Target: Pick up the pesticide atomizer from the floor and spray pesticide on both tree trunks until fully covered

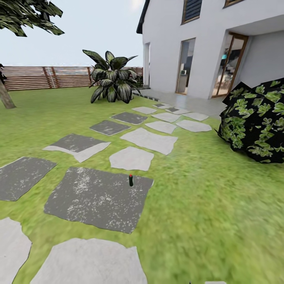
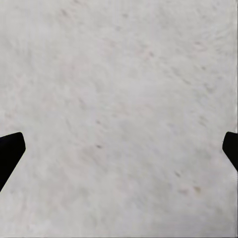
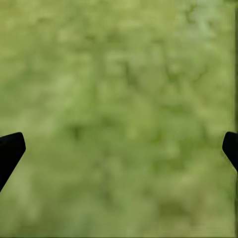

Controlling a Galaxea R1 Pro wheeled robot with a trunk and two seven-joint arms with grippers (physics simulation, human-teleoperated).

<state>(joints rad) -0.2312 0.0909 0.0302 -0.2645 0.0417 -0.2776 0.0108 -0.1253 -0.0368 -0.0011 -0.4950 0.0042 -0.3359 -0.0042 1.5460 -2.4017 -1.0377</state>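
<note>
Head view showed the job had barely begun. The pesticide atomizer stood upright, untouched, a small dark bottle with a red top, on the far right edge of a dark grey stepping slab, not on the grass itself. It was well ahead of the robot, with pale slabs leading on toward the house behind it.

Neither tool had anything in it. Looking along the left tool, I saw the two dark fingertips spread wide at the frame's edges, released, with only pale speckled stone between them. The right tool was spread the same way, its fingertips far apart above blurry green lawn.

No pale specks of pesticide appeared anywhere I could see. One leaning trunk stood at the far left by the wooden fence, with dark foliage overhanging above; I could not tell whether it was one of the two trees meant. A broad-leafed plant and a dark bush were closer.

So, by my reckoning, everything was left: closing on the bottle, picking it up, then reaching and covering both trunks.
</note>
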